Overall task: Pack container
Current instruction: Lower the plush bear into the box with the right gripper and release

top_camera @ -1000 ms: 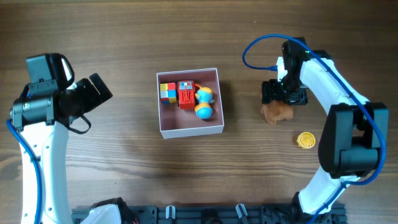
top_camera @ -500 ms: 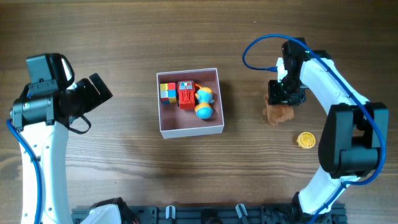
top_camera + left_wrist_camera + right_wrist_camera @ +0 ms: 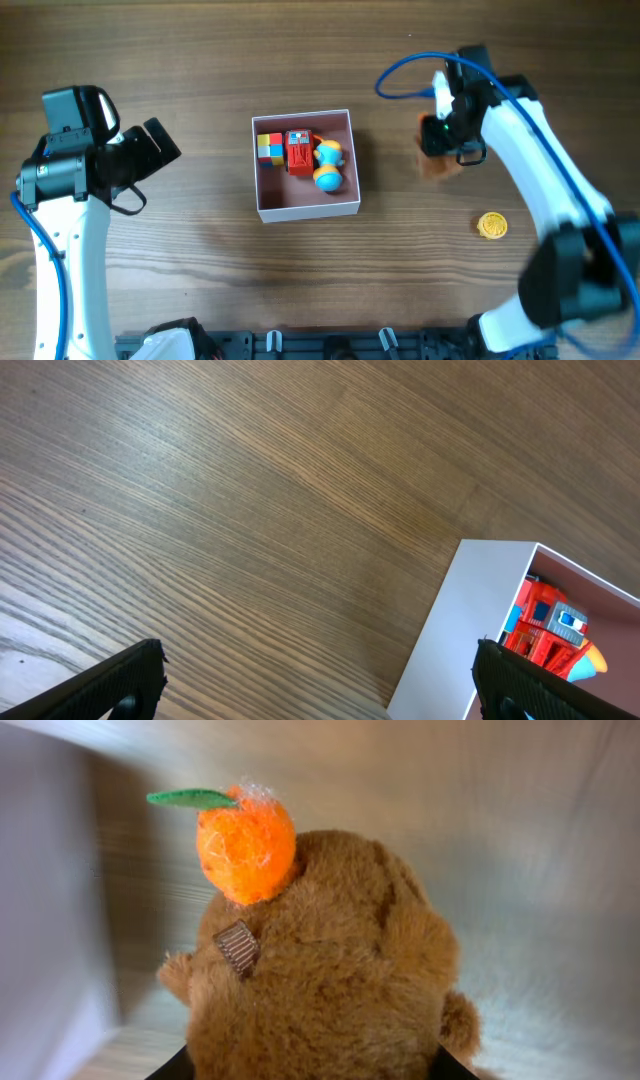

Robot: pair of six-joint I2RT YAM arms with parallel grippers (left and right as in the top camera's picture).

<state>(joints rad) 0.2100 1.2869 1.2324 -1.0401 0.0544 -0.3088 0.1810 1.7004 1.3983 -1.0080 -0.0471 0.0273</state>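
Note:
The container (image 3: 300, 204), a square white box with a dull pink inside, sits mid-table and holds a colour cube (image 3: 270, 149), a red block toy (image 3: 299, 152) and a blue-and-yellow toy (image 3: 328, 165). Its corner shows in the left wrist view (image 3: 470, 630). My right gripper (image 3: 441, 150) is shut on a brown plush toy (image 3: 440, 166) with an orange on its head (image 3: 320, 960) and holds it above the table, right of the container. My left gripper (image 3: 160, 145) is open and empty, far left of the container.
A small yellow round toy (image 3: 491, 225) lies on the wooden table at the right, below the right gripper. A black rail runs along the table's front edge (image 3: 330, 345).
My right gripper has closed on the brown plush toy, lifted it off the table and moved a little up and left. The left arm has not moved.

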